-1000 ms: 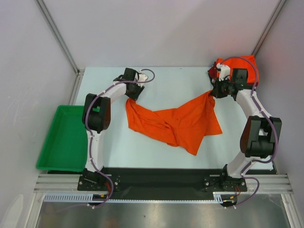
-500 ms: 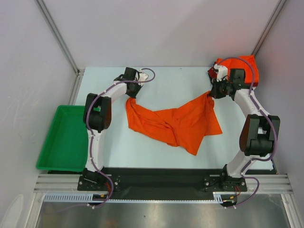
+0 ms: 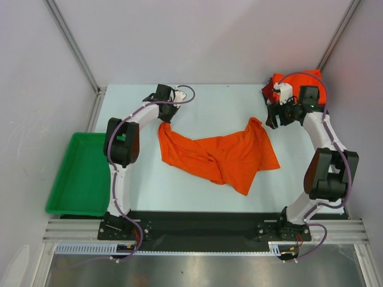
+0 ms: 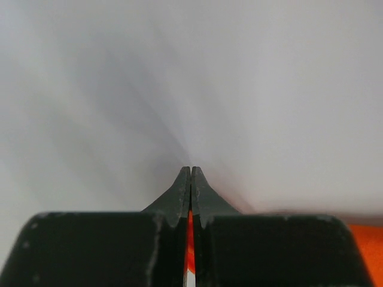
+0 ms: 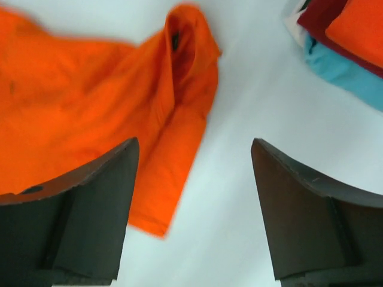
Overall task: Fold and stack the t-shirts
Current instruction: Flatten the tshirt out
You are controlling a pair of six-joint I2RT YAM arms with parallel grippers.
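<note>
A bright orange t-shirt lies crumpled across the middle of the table. My left gripper sits at its far left corner and is shut on the cloth; a thin orange strip shows between the closed fingers. My right gripper hovers open just right of the shirt's far right corner, with nothing between its fingers. In the right wrist view that corner lies loose on the table, under and beyond the gripper. Folded t-shirts are stacked at the back right, partly hidden by the right arm; orange-red, dark red and teal layers show.
A green plastic tray sits on the table's left edge. White walls with metal posts close in the back and sides. Bare table surface shows between the two grippers.
My right gripper opened and let go of the shirt's right corner, which dropped onto the table; the gripper drew back slightly to the right. The left gripper closed on the left corner.
</note>
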